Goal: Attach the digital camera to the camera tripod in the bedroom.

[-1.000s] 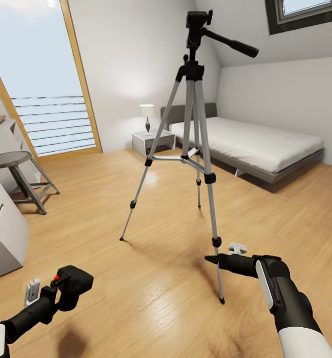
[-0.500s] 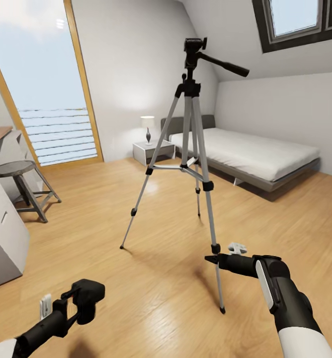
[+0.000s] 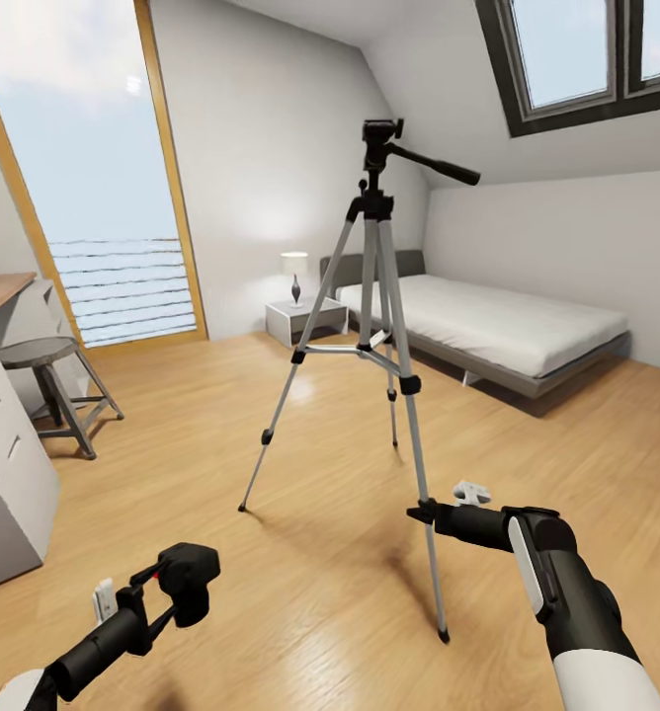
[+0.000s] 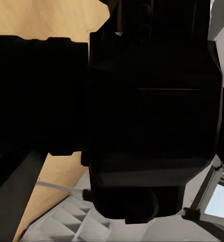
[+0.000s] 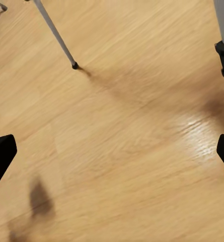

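We hold the digital camera [image 3: 190, 581] in the left gripper [image 3: 162, 602], fingers closed on its body, low at our left side above the wood floor [image 3: 300, 602]. In the left wrist view the digital camera [image 4: 152, 116] is a dark block right against the lens, so the contact itself is hard to read.

The right gripper [image 3: 419, 513] carries nothing. In the right wrist view its two fingertips [image 5: 1, 154] sit far apart at the frame edges, so we log it as spread wide, with bare floor between them.

The camera tripod [image 3: 374, 326] stands upright ahead of us, legs spread. Its nearest leg passes just beside the right gripper. Its black pan head [image 3: 381, 138] sits high, well above both arms, and carries nothing. The grey bed [image 3: 488, 321] lies beyond.

Progress, as we judge it: pickup done, tripod reached. Left: raise the camera to the pan head, seat it, release. The lift looks large.
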`<state>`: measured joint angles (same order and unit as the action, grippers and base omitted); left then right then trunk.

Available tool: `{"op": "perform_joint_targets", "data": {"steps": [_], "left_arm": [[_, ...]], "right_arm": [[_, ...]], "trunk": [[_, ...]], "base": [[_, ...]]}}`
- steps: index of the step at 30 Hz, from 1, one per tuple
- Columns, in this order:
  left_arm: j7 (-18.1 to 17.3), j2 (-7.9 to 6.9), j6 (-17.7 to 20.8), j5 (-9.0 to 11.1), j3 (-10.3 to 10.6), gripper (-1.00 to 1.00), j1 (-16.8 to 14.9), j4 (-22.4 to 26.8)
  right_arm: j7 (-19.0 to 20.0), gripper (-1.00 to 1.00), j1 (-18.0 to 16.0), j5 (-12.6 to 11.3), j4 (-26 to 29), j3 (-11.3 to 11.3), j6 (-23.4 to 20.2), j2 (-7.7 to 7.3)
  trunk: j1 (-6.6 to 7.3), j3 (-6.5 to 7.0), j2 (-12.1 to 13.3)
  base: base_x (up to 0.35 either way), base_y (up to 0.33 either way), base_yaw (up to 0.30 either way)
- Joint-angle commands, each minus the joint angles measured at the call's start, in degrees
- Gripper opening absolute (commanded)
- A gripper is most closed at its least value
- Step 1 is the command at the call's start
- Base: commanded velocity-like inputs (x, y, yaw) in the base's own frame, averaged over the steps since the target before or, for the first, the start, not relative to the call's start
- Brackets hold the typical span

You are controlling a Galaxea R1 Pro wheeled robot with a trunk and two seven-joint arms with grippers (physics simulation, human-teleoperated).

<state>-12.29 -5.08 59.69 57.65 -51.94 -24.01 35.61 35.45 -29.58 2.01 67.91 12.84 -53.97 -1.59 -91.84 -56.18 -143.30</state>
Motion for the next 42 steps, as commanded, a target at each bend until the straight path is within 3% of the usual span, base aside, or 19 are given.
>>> {"op": "perform_joint_targets", "data": {"steps": [1, 5, 11, 33, 42], "left_arm": [[-0.46, -0.01, 0.31, -0.03, 0.09, -1.0, -0.07, -0.06], [-0.46, -0.08, 0.31, 2.18, 1.64, -1.0, -0.07, -0.16], [-0.46, -0.1, 0.31, 3.18, 2.2, -1.0, -0.07, -0.18], [-0.46, -0.11, 0.31, 3.45, 2.88, -1.0, -0.07, 0.72], [-0.66, 0.21, 0.31, 3.56, 7.49, -1.0, -0.07, 7.04]], "right_arm": [[0.32, 1.0, -0.04, 0.23, 0.03, 0.08, -0.26, 0.01], [0.32, 1.0, -0.04, 0.2, 0.03, 0.08, -0.26, 0.01], [0.32, 1.0, -0.04, 0.21, 0.03, 0.08, -0.26, 0.01], [0.32, 1.0, -0.04, 0.19, 0.03, 0.08, -0.34, 0.01], [0.5, 1.0, -0.04, 0.19, 0.28, 0.08, -0.36, 0.01]], "trunk": [[0.04, 0.17, -0.01], [0.14, 1.06, 0.05], [1.26, 2.18, 2.07], [6.09, 6.13, 10.89], [8.07, 7.74, 14.5]], "base": [[0.0, 0.0, 0.0], [0.0, 0.0, 0.0], [0.0, 0.0, 0.0], [0.0, 0.0, 0.0], [0.0, 0.0, 0.0]]}}
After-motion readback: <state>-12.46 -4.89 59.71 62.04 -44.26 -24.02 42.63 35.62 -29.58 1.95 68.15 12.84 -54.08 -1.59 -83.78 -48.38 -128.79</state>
